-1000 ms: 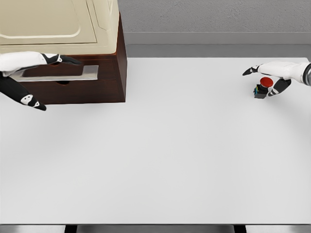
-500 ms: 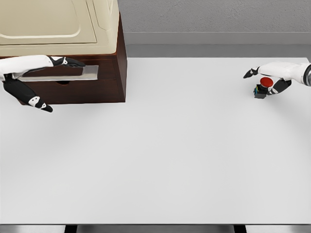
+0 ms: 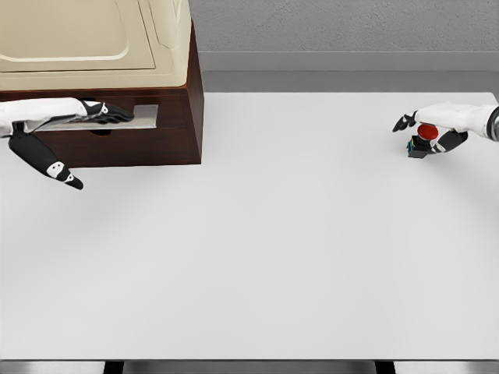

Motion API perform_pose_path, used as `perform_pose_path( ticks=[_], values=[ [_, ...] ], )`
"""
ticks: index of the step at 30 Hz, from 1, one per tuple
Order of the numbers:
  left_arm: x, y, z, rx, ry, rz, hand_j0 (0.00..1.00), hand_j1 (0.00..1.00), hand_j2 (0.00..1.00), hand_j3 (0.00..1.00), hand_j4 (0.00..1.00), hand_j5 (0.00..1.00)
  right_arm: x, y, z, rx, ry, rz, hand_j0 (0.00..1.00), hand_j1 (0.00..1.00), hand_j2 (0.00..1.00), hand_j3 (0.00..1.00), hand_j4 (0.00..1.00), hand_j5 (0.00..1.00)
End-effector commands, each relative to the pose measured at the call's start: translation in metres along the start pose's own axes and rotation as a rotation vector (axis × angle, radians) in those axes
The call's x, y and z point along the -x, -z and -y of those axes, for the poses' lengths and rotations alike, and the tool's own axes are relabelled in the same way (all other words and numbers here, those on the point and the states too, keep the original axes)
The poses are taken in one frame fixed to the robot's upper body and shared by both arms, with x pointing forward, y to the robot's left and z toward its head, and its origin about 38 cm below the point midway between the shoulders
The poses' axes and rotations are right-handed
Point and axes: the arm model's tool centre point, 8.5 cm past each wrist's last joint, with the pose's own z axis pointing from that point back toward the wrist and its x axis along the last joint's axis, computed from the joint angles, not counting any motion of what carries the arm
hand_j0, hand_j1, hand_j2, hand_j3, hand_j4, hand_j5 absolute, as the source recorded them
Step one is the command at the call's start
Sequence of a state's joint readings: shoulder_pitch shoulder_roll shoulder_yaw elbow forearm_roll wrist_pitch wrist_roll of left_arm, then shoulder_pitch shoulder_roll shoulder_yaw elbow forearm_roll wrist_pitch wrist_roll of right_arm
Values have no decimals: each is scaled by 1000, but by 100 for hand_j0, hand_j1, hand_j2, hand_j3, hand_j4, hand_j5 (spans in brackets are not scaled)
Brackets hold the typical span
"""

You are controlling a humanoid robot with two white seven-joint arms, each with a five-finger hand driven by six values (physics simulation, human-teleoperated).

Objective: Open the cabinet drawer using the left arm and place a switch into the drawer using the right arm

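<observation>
The cabinet (image 3: pixel 117 78) is standing at the far left of the white worktop (image 3: pixel 257 234). The left hand (image 3: pixel 58 125) is lying across the drawer (image 3: pixel 117 136) front at its metal handle (image 3: pixel 140 117), fingers extended along it, thumb hanging apart below. Well to the right of the cabinet, the switch (image 3: pixel 422 139) is sitting on the worktop. The right hand (image 3: pixel 437 125) is arching over the switch, fingers partly curled around it; contact cannot be told.
</observation>
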State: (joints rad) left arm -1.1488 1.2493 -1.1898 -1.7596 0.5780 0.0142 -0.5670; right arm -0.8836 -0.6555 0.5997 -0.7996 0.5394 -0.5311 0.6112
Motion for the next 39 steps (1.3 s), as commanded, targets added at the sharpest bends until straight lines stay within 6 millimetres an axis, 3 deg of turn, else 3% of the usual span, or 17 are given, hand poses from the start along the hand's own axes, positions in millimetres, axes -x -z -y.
perform_pose_path(
  ticks=[1, 23, 39],
  values=[
    [1, 1, 0, 2, -12, -8, 100, 100, 100, 100, 100, 100, 2, -1, 0, 2, 8, -4, 78, 78, 78, 78, 78, 78],
    [19, 4, -13, -35, -30, -53, 100, 100, 100, 100, 100, 100, 7, -6, -1, 0, 9, -20, 72, 72, 72, 72, 72, 72],
    [27, 3, -13, -45, -51, -80, 100, 100, 100, 100, 100, 100, 7, -6, -1, 0, 8, -19, 55, 55, 55, 55, 55, 55]
  ],
)
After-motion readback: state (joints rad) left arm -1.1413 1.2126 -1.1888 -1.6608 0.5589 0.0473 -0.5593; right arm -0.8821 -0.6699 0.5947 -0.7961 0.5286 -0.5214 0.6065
